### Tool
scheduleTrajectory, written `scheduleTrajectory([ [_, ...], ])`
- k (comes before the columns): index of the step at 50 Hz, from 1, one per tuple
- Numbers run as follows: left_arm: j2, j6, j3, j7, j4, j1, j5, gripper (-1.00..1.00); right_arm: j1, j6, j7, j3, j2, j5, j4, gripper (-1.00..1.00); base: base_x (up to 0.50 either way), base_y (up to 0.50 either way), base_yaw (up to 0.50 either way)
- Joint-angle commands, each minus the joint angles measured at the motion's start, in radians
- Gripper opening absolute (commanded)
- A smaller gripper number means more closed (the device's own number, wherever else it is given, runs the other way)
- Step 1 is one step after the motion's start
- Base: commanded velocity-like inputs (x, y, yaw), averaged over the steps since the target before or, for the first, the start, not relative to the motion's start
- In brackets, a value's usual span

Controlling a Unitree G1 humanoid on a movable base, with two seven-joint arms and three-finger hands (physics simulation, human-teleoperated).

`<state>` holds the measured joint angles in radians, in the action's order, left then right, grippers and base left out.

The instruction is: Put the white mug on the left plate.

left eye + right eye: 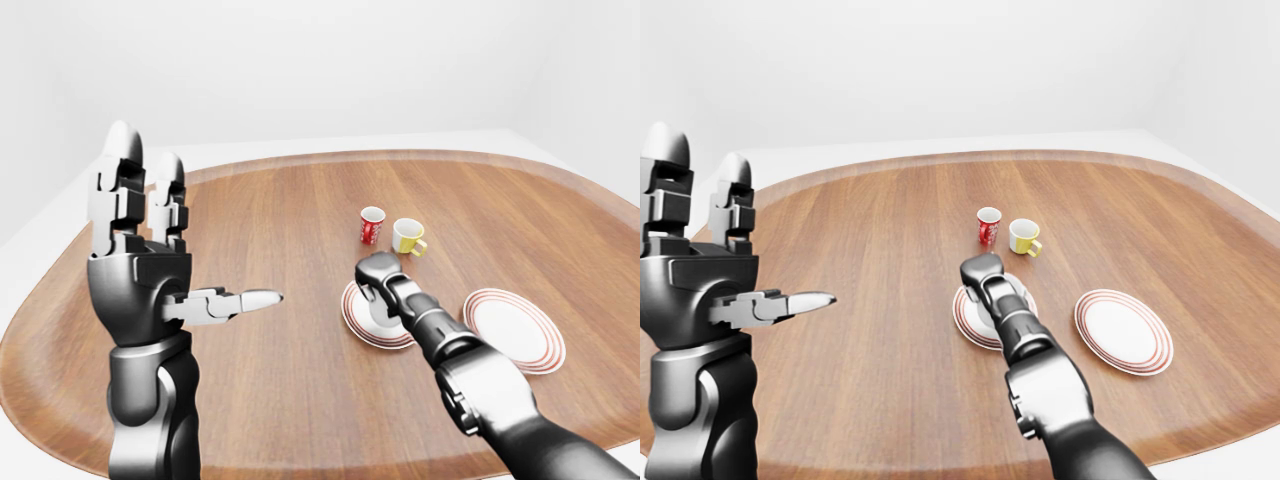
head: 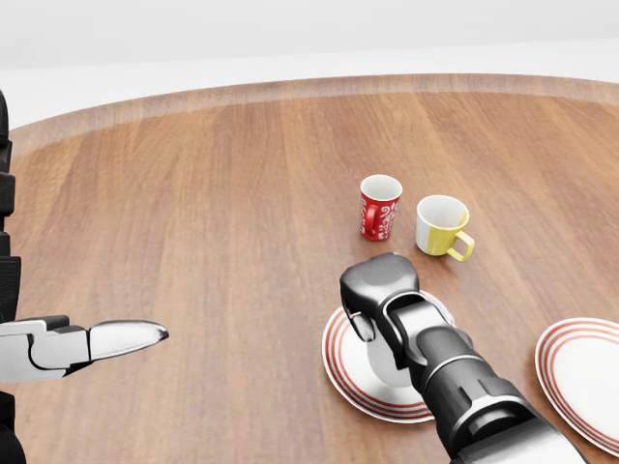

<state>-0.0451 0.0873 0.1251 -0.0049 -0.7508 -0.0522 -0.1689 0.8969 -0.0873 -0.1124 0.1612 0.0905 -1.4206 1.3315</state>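
Observation:
The white mug (image 2: 384,364) is mostly hidden under my right hand (image 2: 368,314), whose fingers are shut round it. Only a pale strip of its side shows. It stands upright over the middle of the left plate (image 2: 338,374), a white plate with red rim rings. I cannot tell whether the mug's base touches the plate. My left hand (image 1: 160,262) is raised at the left of the left-eye view, open, fingers up and thumb pointing right, holding nothing.
A red patterned mug (image 2: 379,206) and a yellow-and-white mug (image 2: 441,227) stand just above the left plate in the head view. A second red-ringed plate (image 2: 582,369) lies at the right. The round wooden table's edge (image 1: 60,400) curves near my left arm.

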Motion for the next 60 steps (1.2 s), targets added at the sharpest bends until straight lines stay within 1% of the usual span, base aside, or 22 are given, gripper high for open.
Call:
scheduleTrajectory([
  [1, 0.000, 0.000, 0.001, -0.001, 0.000, 0.001, 0.000, 0.89, -0.007, 0.000, -0.018, 0.006, 0.003, -0.016, -0.002, -1.00, 0.00, 0.00, 0.00],
  [2, 0.000, 0.000, 0.001, -0.001, 0.000, 0.001, 0.000, 0.89, -0.008, 0.000, -0.018, 0.005, 0.003, -0.016, -0.002, -0.94, 0.00, 0.00, 0.00],
  [3, 0.000, 0.000, 0.001, -0.001, 0.001, 0.001, 0.000, 0.89, -0.010, 0.000, -0.019, 0.005, 0.003, -0.016, -0.002, -0.83, 0.00, 0.00, 0.00],
  [4, 0.000, 0.000, 0.001, -0.001, 0.000, 0.001, 0.000, 0.90, -0.016, 0.000, -0.019, 0.009, 0.004, -0.022, -0.002, -0.42, 0.00, 0.00, 0.00],
  [6, 0.000, 0.000, 0.000, -0.002, 0.001, 0.002, 0.001, 0.90, -0.021, 0.000, -0.015, 0.010, 0.006, -0.025, -0.003, 0.22, 0.00, 0.00, 0.00],
  [7, 0.000, 0.000, 0.000, -0.002, 0.000, 0.001, 0.001, 0.90, -0.025, 0.000, 0.002, 0.007, 0.006, -0.022, -0.004, 0.56, 0.00, 0.00, 0.00],
  [8, 0.000, 0.000, 0.000, -0.002, -0.001, 0.001, 0.000, 0.90, -0.028, 0.000, 0.031, 0.002, 0.007, -0.015, -0.004, 1.00, 0.00, 0.00, 0.00],
  [11, 0.000, 0.000, -0.004, -0.004, 0.005, 0.002, 0.009, 0.90, -0.039, 0.000, 0.077, 0.002, 0.011, -0.005, -0.008, 1.00, 0.00, 0.00, 0.00],
  [12, 0.000, 0.000, -0.004, -0.004, 0.003, 0.001, 0.009, 0.90, -0.042, 0.000, 0.069, 0.006, 0.012, -0.008, -0.009, 1.00, 0.00, 0.00, 0.00],
  [31, -0.003, 0.000, 0.006, 0.004, 0.009, -0.009, -0.006, 0.91, -0.060, 0.000, 0.139, 0.014, 0.016, -0.013, -0.026, 1.00, 0.00, 0.00, 0.00],
  [35, -0.002, 0.000, 0.003, 0.003, 0.006, -0.007, -0.006, 0.91, -0.044, 0.000, 0.131, 0.017, 0.025, -0.024, -0.029, 1.00, 0.00, 0.00, 0.00],
  [53, -0.001, 0.000, 0.002, 0.006, 0.000, -0.006, -0.009, 0.91, -0.040, 0.000, 0.207, 0.006, 0.043, -0.020, -0.156, 1.00, 0.00, 0.00, 0.00],
  [54, -0.002, 0.000, 0.002, 0.006, 0.000, -0.006, -0.008, 0.91, -0.044, 0.000, 0.214, 0.005, 0.044, -0.020, -0.169, 1.00, 0.00, 0.00, 0.00],
  [57, -0.002, 0.000, 0.004, 0.006, 0.003, -0.009, -0.009, 0.91, -0.074, 0.000, 0.280, -0.012, 0.040, 0.015, -0.262, 1.00, 0.00, 0.00, 0.00],
  [59, -0.003, 0.000, 0.004, 0.007, 0.000, -0.009, -0.009, 0.91, -0.082, 0.000, 0.295, -0.012, 0.043, 0.014, -0.299, 1.00, 0.00, 0.00, 0.00],
  [60, -0.003, 0.000, 0.004, 0.007, -0.002, -0.009, -0.010, 0.91, -0.095, 0.000, 0.327, -0.021, 0.042, 0.029, -0.341, 1.00, 0.00, 0.00, 0.00],
])
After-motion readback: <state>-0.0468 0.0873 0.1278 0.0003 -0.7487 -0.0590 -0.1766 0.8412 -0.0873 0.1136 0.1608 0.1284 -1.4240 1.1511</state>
